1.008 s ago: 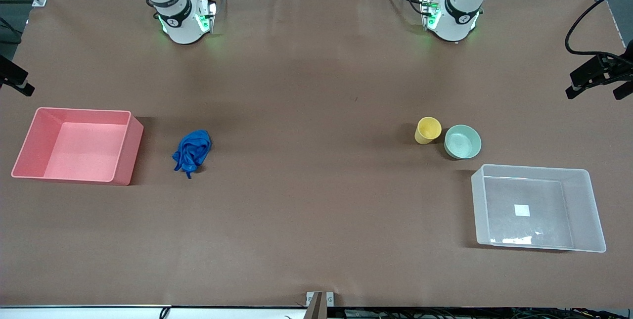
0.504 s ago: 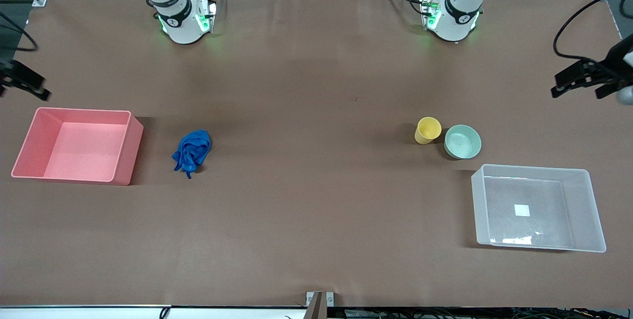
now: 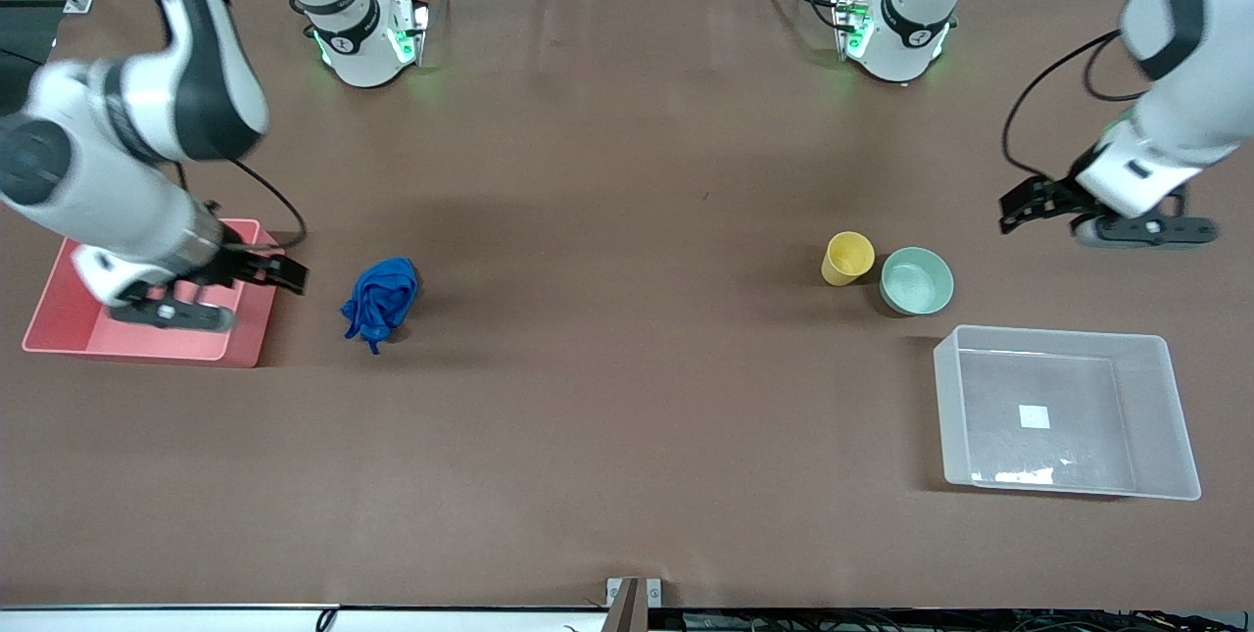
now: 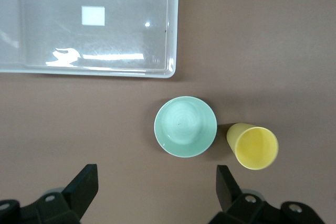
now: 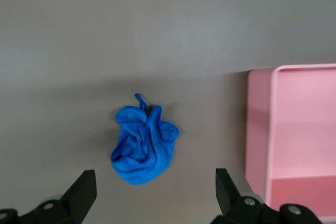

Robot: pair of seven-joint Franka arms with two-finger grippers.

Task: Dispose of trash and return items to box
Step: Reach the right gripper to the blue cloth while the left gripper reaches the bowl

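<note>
the crumpled royal-blue cloth wad (image 3: 380,301) lay beside the opaque pink tub (image 3: 59,318), over which hovered the right gripper (image 5: 152,203), fingers spread. the left gripper (image 4: 155,192), also spread, hung over bare table near the small yellow plastic cup (image 3: 847,258) and the pale mint-green bowl (image 3: 916,280), which sat touching, farther than the clear plastic tub (image 3: 1171,416). the cup could be toppled if the bowl were taken first.

Pink opaque rectangular tub (image 3: 59,318): my right arm covers much of it in the front view; my right wrist view cuts it off at the edge.
Clear translucent rectangular box (image 4: 89,22): cropped by my left wrist view's edge, only part shows.
My right claw (image 5: 152,195): only the finger ends (image 5: 84,187) enter my right wrist view.
My left claw (image 4: 155,190): likewise cut off at the picture's edge.
My arms: both smeared by blur in the front view.
</note>
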